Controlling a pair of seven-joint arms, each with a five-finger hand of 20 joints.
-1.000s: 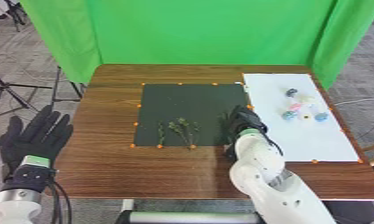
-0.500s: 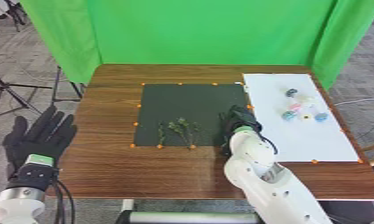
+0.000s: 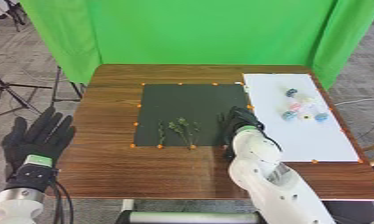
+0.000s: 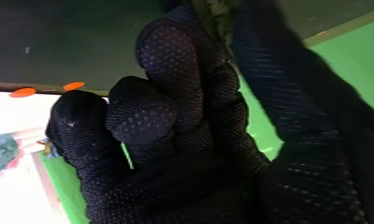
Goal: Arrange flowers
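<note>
My right hand is over the right edge of the black mat. In the right wrist view, my right hand has its fingers curled and pinches a green sprig against the thumb; most of the sprig is hidden. Several thin green stems lie on the mat's near half, left of that hand. On the white sheet are blue flowers, a pink flower and pale ones. My left hand is off the table's left side, fingers straight.
The brown wooden table extends around the mat and sheet. Small orange markers line their edges. A green curtain hangs behind the table, and a black stand is on the floor at the left.
My right hand and forearm have shifted slightly, a little left and then back right, staying near the mat's right edge. The stems and flowers look unmoved.
</note>
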